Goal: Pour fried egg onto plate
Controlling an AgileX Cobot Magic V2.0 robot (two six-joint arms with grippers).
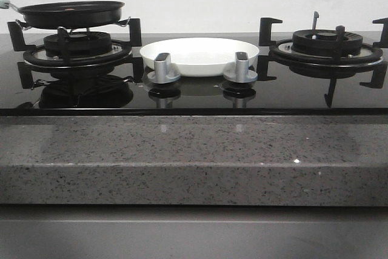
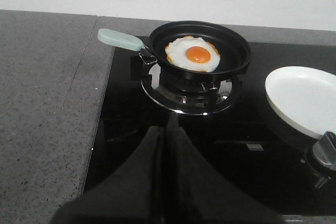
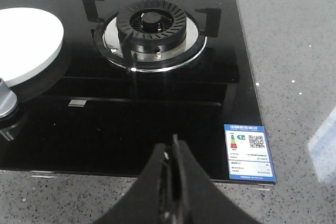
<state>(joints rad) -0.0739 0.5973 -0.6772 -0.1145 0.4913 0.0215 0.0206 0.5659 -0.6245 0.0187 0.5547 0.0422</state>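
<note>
The fried egg [image 2: 192,54], yolk up, lies in a black frying pan [image 2: 231,45] with a pale green handle [image 2: 119,39] on the left burner; the pan also shows in the front view [image 1: 71,13], where the egg is hidden. The white plate [image 1: 200,54] sits at the middle of the black glass hob, and shows in the left wrist view [image 2: 302,98] and the right wrist view [image 3: 26,51]. My left gripper [image 2: 166,129] is shut and empty, hovering short of the pan. My right gripper [image 3: 173,148] is shut and empty over the hob's front edge. Neither arm shows in the front view.
Two silver knobs [image 1: 163,68] [image 1: 241,68] stand in front of the plate. The right burner [image 1: 327,43] with black pan supports carries nothing. A blue label [image 3: 247,152] is stuck at the hob's front right corner. Grey speckled countertop [image 1: 182,156] surrounds the hob.
</note>
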